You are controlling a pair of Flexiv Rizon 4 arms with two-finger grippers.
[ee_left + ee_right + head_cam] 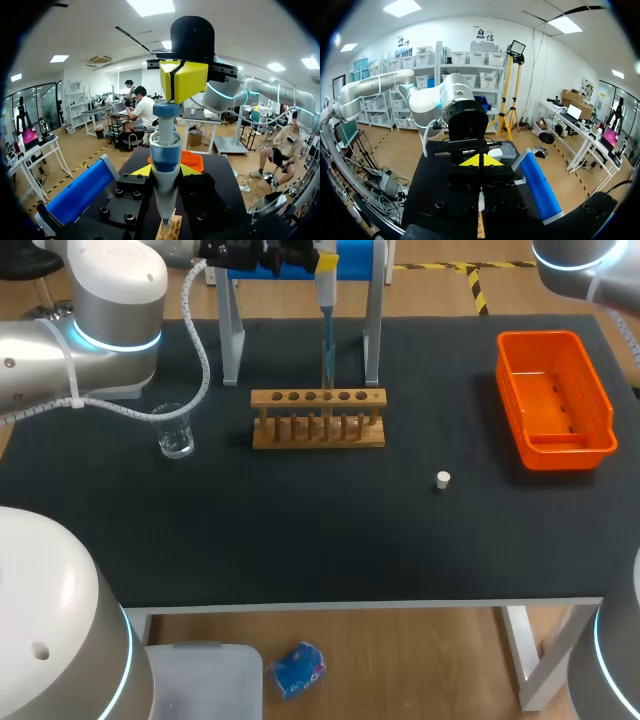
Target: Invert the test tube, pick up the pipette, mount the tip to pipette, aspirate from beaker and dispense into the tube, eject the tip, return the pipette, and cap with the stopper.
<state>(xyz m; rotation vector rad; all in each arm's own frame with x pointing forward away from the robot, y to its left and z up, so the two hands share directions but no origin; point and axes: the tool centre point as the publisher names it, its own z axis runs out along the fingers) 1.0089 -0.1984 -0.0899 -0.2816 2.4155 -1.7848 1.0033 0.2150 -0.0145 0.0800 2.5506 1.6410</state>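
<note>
The left gripper [166, 172] pinched the pipette [165, 150] around its barrel. A yellow tip showed on either side, though the barrel hid most of both fingers, so the hold looked firm rather than proven. Directly above it the right gripper [182, 80] had its fingers pressed together, their joined tips set down on the plunger button at the pipette's head. Below the left gripper, the pipette's slim tip reached into the test tube [327, 380] standing in the wooden rack [318, 435].

The pipette was probably light, stiff, smooth plastic. The thick barrel under the head seemed the right place to hold it, leaving the plunger free. The plunger likely pushed back like a spring, so an off-axis press could have tilted the pipette in the grip and knocked its tip against the tube. The tube looked like thin glass, brittle and loose in its hole.

The stopper [443, 479] lay on the table [300, 540], well apart from both grippers. It was small and likely to roll, so best pinched across its sides.
</note>
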